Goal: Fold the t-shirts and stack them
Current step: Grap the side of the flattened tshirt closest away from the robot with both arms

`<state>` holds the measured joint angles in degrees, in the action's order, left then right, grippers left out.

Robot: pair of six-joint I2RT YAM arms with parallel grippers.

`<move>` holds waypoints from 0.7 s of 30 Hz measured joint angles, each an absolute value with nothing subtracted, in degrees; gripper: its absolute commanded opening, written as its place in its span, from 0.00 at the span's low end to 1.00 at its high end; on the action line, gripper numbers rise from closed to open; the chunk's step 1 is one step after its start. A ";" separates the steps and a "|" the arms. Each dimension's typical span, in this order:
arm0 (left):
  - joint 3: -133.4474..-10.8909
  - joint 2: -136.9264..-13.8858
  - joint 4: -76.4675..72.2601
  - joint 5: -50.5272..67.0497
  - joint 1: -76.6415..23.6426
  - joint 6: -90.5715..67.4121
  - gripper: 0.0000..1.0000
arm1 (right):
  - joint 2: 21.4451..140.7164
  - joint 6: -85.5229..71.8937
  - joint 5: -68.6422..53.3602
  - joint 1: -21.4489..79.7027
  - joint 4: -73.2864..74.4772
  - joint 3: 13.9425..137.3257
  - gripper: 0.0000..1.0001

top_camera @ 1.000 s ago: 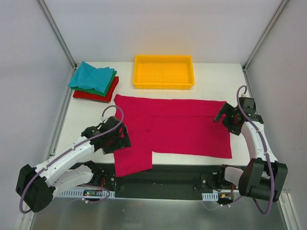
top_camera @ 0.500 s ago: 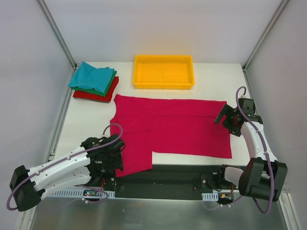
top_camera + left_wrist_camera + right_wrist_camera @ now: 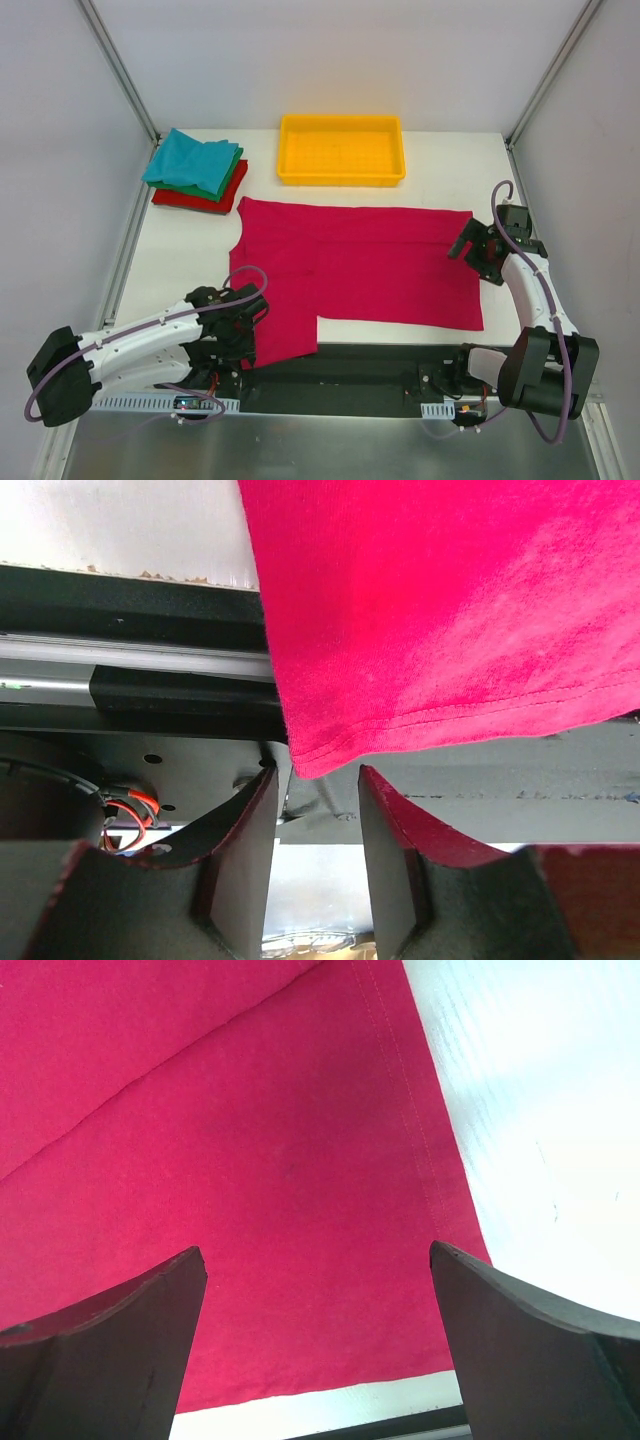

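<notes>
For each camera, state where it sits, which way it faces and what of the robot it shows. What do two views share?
Top external: above and behind the robot, looking down at table, pink t-shirt, yellow tray, folded stack; left arm and right arm show.
Left wrist: on the left arm, facing the t-shirt's corner overhanging the table's near edge; closing left pincer shows.
Right wrist: on the right arm, looking down at the t-shirt's hem; open right pincer shows.
Shared: both wrist views show the pink t-shirt.

spread t-shirt (image 3: 370, 265) on table (image 3: 180, 260); tray (image 3: 342, 179) behind it; folded t-shirts (image 3: 197, 170) stacked left of tray.
</notes>
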<state>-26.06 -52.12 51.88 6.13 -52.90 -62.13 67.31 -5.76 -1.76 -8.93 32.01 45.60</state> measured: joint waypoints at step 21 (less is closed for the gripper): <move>-26.20 -52.71 45.04 6.37 -52.95 -62.15 0.00 | 67.40 -5.45 -1.76 -8.93 32.08 43.42 0.96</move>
<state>-26.20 -52.71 45.04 6.37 -52.95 -62.15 67.40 -5.45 -1.76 -8.93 32.08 43.42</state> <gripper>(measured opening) 0.002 0.959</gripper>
